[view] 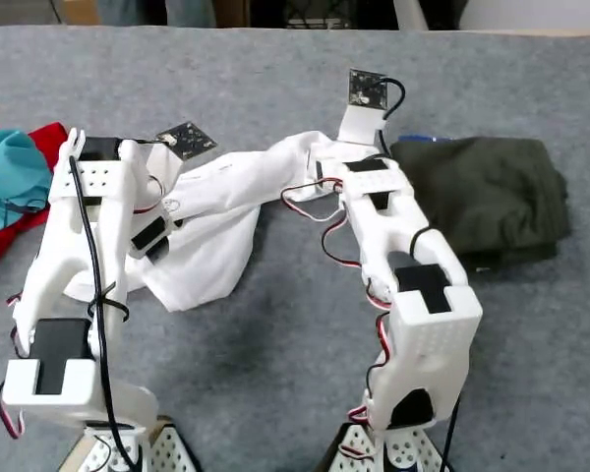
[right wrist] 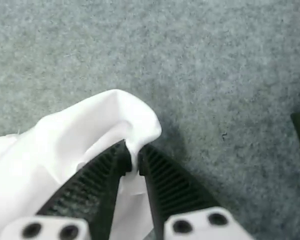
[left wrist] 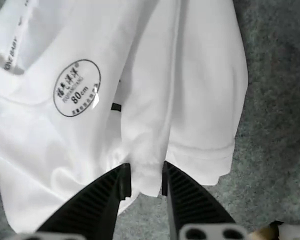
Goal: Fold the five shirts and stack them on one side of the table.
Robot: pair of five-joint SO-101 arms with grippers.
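White shirt [view: 216, 211], crumpled and stretched across the middle of the grey table [view: 275, 374], between the two arms. Straddled at one edge by the left gripper [left wrist: 144, 182], jaws narrow with a fold of hem between them, round printed label [left wrist: 76, 88] nearby on the cloth. Pinched at another corner by the right gripper [right wrist: 132, 162], jaws nearly closed on a small peak of fabric, low over the table. Folded dark green shirt [view: 482, 192] lying just beside the right arm, likely the start of the stack. Teal shirt [view: 10, 167] and red shirt [view: 51, 138] heaped at the far left edge, not yet folded.

Probably the spreading step, ahead of any fold. To do it well: close the left jaws, hold both pinches firm, lift just enough to clear the table, pull the two corners apart evenly to take out the wrinkles, then lower flat. Avoid dragging cloth over the dark green shirt and disturbing it. Watch the thin right-hand grip, likely to slip under tension. Check for twisted layers before letting go.
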